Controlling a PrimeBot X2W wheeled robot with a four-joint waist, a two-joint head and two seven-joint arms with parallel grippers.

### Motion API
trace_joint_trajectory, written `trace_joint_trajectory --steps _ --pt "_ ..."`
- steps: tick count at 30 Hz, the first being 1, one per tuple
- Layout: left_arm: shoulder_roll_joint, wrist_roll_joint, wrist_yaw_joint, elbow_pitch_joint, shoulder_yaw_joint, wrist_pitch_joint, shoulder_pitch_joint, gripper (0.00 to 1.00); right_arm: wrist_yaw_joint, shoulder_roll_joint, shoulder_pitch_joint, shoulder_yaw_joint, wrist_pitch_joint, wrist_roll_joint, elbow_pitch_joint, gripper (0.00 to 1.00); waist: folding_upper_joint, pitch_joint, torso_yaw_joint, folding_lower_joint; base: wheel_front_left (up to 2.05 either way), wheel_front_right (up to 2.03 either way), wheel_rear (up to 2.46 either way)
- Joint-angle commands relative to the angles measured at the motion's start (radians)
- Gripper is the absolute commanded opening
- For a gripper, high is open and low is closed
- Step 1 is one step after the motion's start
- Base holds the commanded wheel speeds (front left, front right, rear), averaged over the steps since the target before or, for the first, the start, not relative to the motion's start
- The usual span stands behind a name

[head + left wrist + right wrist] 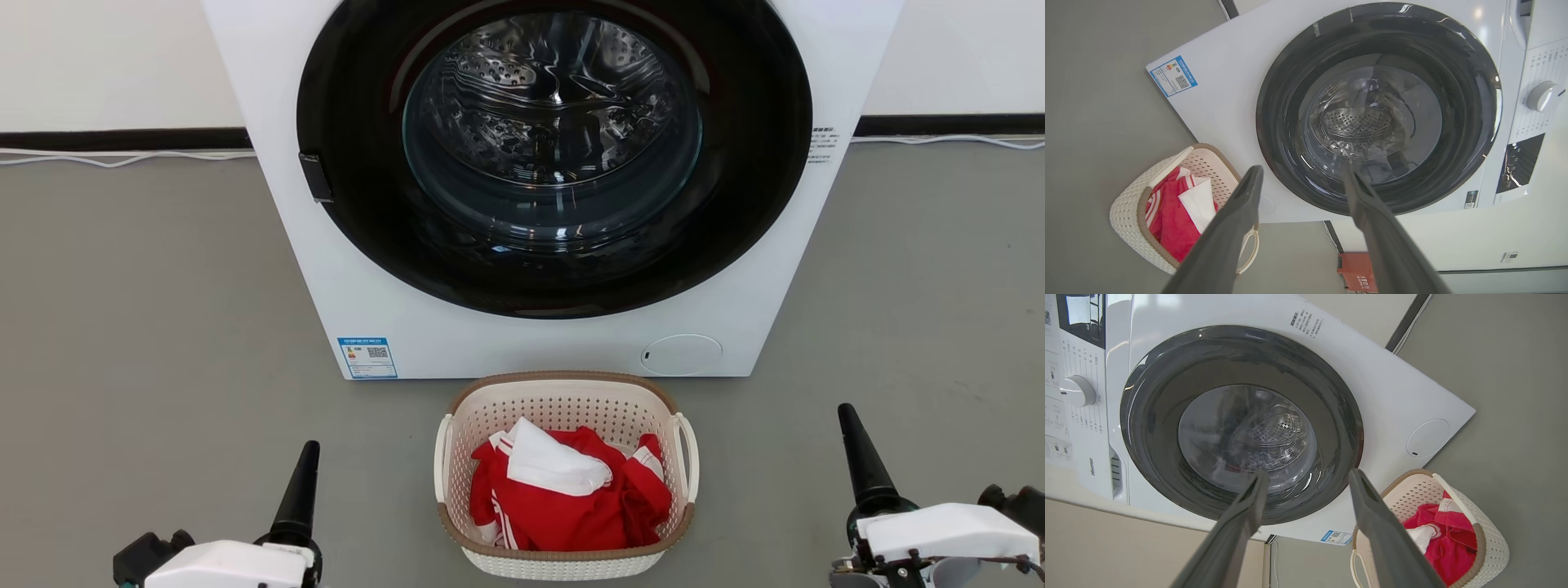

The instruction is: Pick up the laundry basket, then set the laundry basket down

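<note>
Our left claw (1302,171) and right claw (1308,473) gape empty, flanking the laundry basket (563,563) before the Hisense washing machine (1392,396).

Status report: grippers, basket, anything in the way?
Left gripper, right gripper open, empty. Cream-white perforated plastic laundry basket on grey floor between them, red-and-white clothes inside. White washing machine close behind; side handles clear.

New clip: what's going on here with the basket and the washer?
Nothing is being handled yet. The laundry basket sits on the floor in front of the washing machine, with red and white clothes inside. The left gripper and right gripper are open, one on either side of the basket, touching nothing.
</note>
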Motion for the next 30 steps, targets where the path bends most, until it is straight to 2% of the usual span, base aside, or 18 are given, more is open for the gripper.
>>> trace_joint_trajectory --steps 1,30 --pt "0.009 0.047 0.012 -0.037 -0.001 -0.013 -0.043 1.00 0.003 -0.019 -0.035 0.012 -0.017 -0.056 -0.033 1.00 0.0000 0.001 0.000 -0.0002 0.00 0.00 0.00" --pt "0.014 0.370 0.071 -0.062 -0.053 -0.095 -0.040 1.00 0.004 -0.047 -0.041 0.044 -0.099 -0.417 -0.018 1.00 0.0000 0.009 -0.001 -0.0002 0.00 0.00 0.00"
